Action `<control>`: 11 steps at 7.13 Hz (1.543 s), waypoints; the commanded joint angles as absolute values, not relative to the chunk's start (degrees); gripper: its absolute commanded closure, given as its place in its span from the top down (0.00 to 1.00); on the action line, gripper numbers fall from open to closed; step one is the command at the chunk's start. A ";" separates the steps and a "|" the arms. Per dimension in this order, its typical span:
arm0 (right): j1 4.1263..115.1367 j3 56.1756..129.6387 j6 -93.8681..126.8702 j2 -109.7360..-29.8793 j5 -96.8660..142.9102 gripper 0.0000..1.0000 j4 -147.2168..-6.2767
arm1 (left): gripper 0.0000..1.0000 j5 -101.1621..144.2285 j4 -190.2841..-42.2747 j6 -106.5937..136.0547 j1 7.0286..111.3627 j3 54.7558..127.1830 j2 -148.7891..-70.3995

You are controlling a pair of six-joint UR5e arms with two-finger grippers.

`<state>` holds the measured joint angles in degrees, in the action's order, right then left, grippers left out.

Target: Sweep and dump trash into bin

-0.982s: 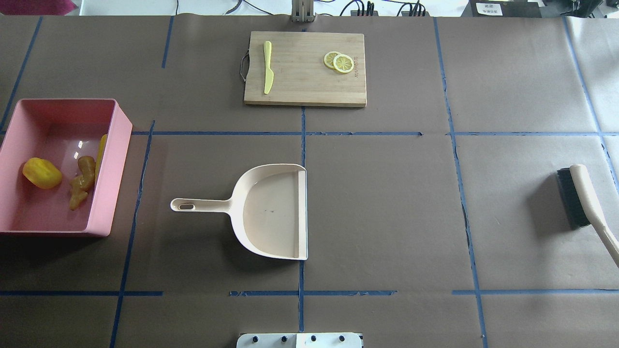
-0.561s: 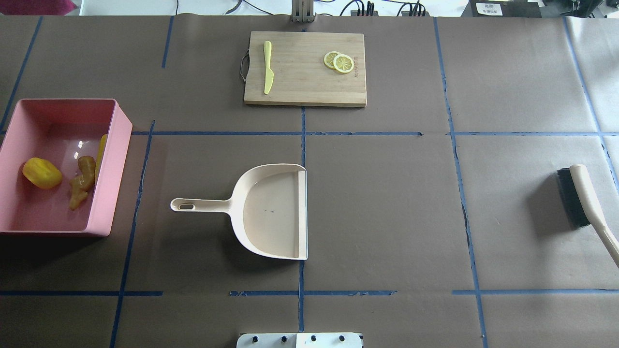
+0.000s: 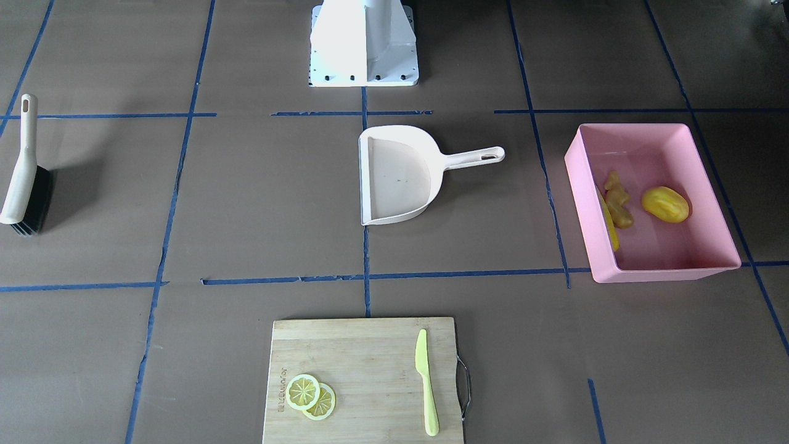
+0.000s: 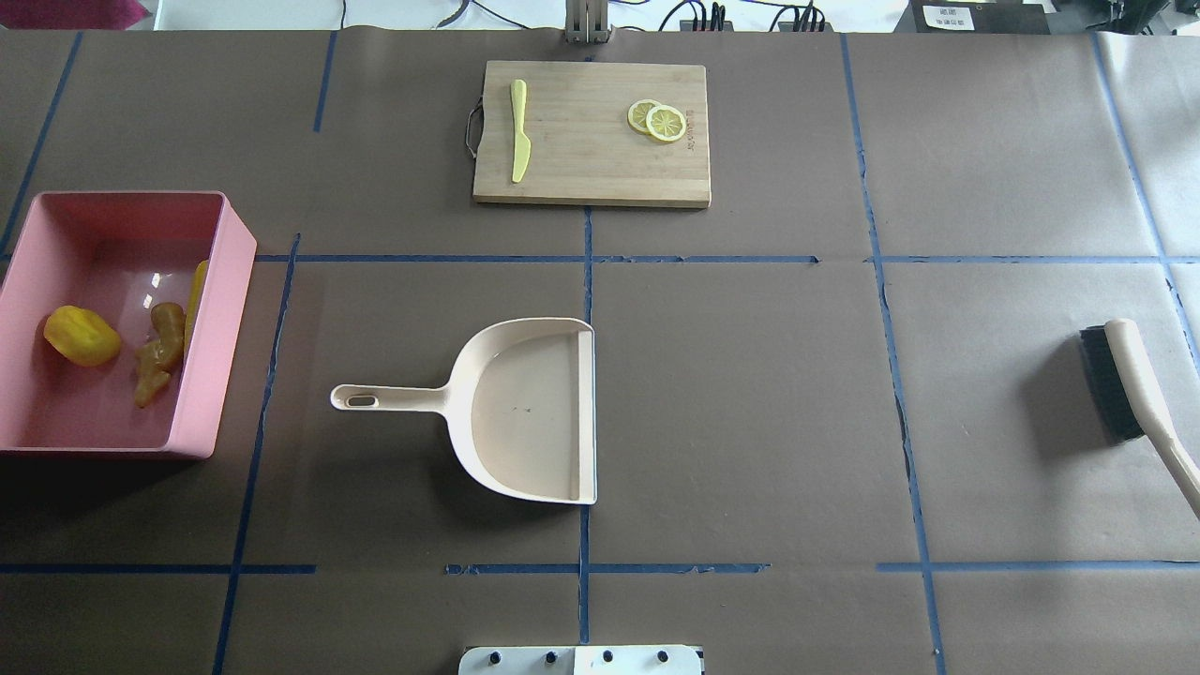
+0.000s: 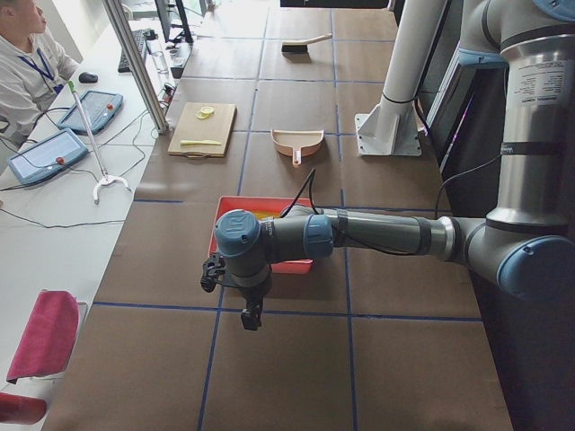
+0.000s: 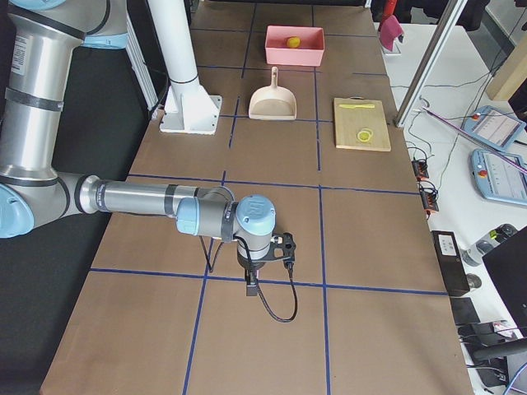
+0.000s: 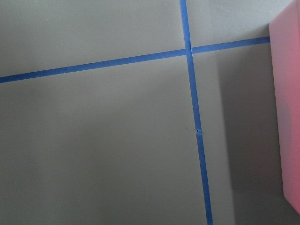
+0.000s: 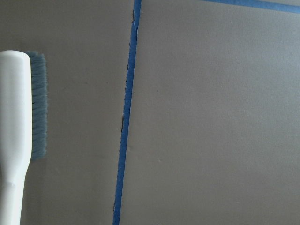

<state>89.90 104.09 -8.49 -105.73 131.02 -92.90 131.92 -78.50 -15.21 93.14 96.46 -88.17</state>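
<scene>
The pink bin (image 4: 225, 281) stands at the table's left end; it also shows in the front view (image 3: 579, 203) and at the left wrist view's right edge (image 7: 288, 117). Inside lie the yellow oval lump (image 4: 82, 336), the tan ginger root (image 4: 159, 352) and the corn cob (image 4: 197, 291) against the wall. My left gripper (image 5: 244, 316) hangs over bare table beside the bin, seen only in the left side view. My right gripper (image 6: 251, 288) shows only in the right side view, over bare table. I cannot tell whether either is open or shut.
A cream dustpan (image 4: 525, 412) lies mid-table with nothing in it. A cream brush (image 4: 1130, 384) lies at the right end and shows in the right wrist view (image 8: 16, 131). A wooden board (image 4: 591, 169) at the back holds a green knife (image 4: 518, 131) and lemon slices (image 4: 658, 120).
</scene>
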 commanded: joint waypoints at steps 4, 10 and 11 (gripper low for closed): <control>89.83 103.45 -8.61 -105.73 131.04 1.00 -92.90 | 1.00 131.84 -78.57 -15.21 92.64 96.07 -88.24; 89.56 103.27 -8.26 -105.73 131.13 1.00 -92.90 | 1.00 131.84 -78.57 -15.21 92.29 96.50 -88.24; 89.56 103.18 -7.74 -105.73 131.13 1.00 -92.90 | 1.00 131.84 -78.49 -15.21 91.85 96.42 -88.24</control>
